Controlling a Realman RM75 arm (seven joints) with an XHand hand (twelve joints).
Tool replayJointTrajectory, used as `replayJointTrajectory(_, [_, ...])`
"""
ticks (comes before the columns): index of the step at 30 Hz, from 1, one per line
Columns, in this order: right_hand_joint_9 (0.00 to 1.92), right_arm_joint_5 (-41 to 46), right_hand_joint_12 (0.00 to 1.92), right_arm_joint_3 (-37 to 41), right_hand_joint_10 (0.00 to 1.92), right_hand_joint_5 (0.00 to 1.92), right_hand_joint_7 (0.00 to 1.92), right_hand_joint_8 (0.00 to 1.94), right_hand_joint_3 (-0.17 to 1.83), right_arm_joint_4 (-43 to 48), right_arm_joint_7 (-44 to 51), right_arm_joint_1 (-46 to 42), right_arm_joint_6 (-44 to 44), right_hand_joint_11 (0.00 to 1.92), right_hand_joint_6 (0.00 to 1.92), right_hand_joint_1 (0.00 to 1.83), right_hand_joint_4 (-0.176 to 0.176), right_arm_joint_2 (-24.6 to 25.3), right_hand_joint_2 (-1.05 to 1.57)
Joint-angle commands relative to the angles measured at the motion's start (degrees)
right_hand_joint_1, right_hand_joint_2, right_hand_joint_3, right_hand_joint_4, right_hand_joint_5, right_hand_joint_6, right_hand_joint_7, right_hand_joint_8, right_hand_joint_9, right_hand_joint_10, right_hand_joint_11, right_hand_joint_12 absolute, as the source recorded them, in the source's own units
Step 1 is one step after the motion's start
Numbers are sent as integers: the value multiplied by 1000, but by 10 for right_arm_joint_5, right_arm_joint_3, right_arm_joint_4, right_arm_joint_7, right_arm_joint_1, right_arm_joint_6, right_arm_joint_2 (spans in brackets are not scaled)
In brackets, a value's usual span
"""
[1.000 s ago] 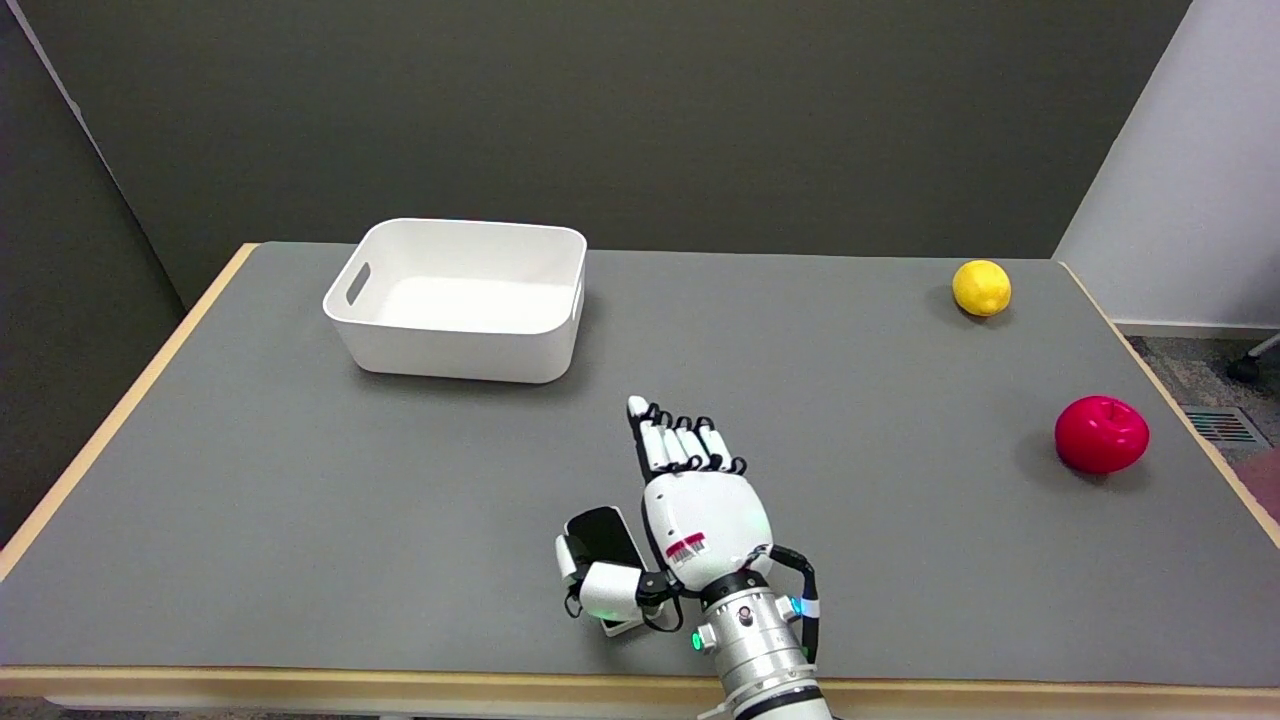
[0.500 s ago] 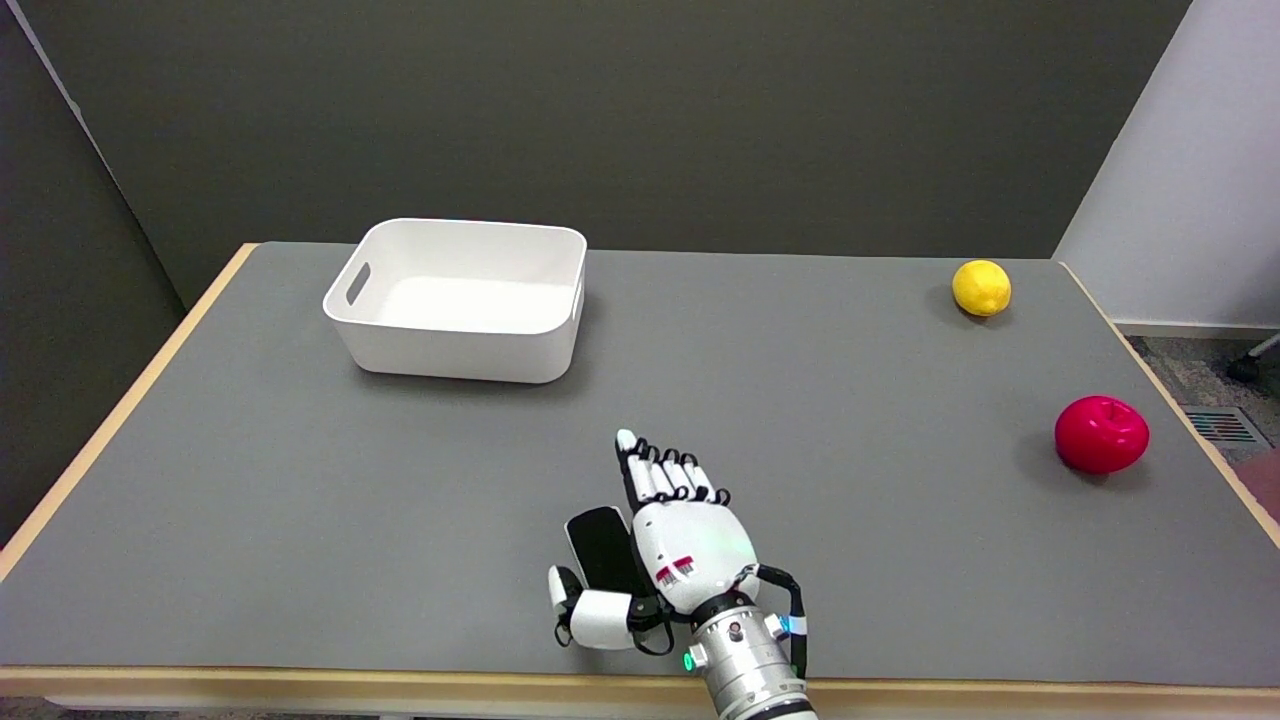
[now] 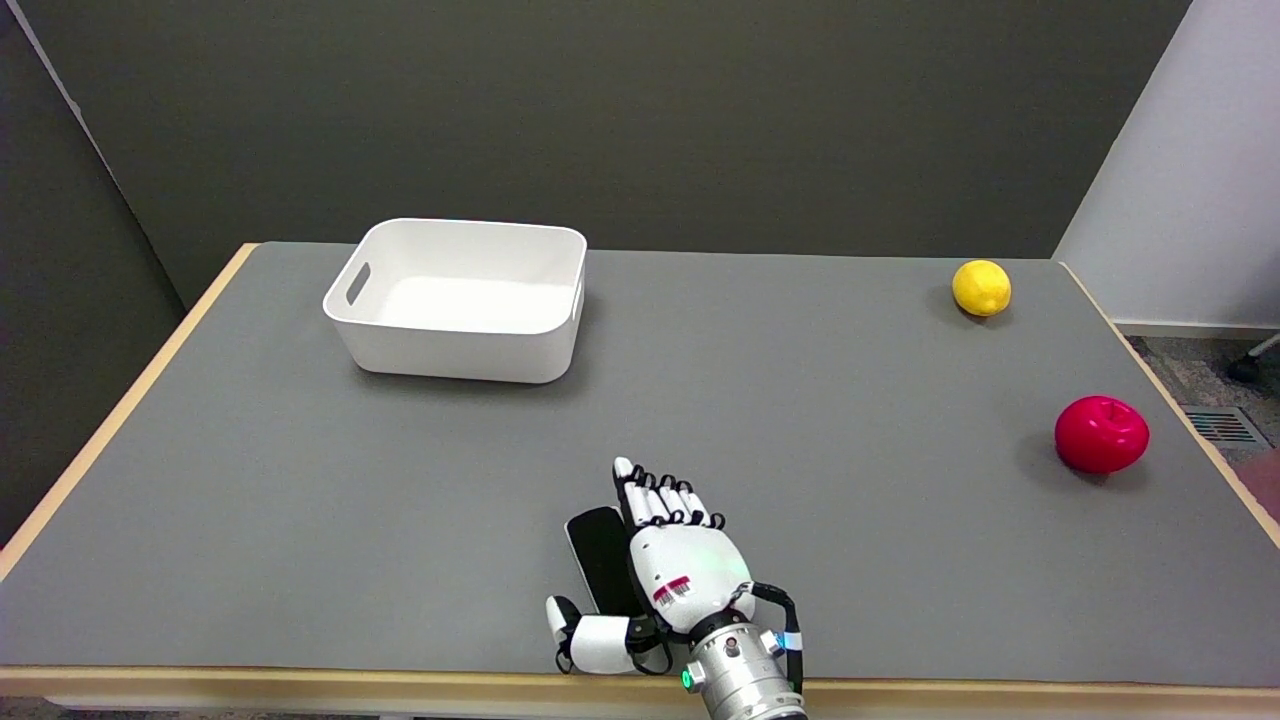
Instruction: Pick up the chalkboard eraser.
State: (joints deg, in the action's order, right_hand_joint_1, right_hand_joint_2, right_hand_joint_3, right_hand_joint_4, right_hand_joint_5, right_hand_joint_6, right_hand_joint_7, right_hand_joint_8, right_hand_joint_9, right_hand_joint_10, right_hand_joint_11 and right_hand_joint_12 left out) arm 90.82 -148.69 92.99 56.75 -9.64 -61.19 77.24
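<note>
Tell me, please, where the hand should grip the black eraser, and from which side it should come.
Probably across the two long sides of the eraser, coming from above. It lies flat and is long and narrow, so thumb and fingers can span its width. The right hand is over its right edge.

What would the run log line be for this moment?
stage: reaching | right hand: open, beside eraser | eraser: flat on table, not lifted | bin, lemon, apple: apart from hand
</note>
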Motion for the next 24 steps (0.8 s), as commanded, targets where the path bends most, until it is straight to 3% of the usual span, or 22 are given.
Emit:
replayJointTrajectory(1, [-1, -2, 1030, -1, 663, -1, -1, 181, 849, 20, 54, 2, -1, -1, -1, 467, -166, 1, 594])
replayJointTrajectory(12, [72, -27, 1140, 3, 814, -1, -1, 376, 792, -13, 27, 11, 16, -1, -1, 574, -175, 3, 674])
replayJointTrajectory(17, [209, -38, 1283, 4, 1157, -1, 31, 673, 870, -13, 27, 13, 14, 69, 1, 806, -176, 2, 743])
replayJointTrajectory(19, [76, -37, 1306, 4, 1517, -1, -1, 999, 928, -14, 27, 14, 14, 127, 15, 878, -176, 2, 788])
replayJointTrajectory(24, [42, -32, 1329, 6, 1583, -1, -1, 1065, 922, -16, 26, 15, 14, 160, 23, 917, -176, 2, 775])
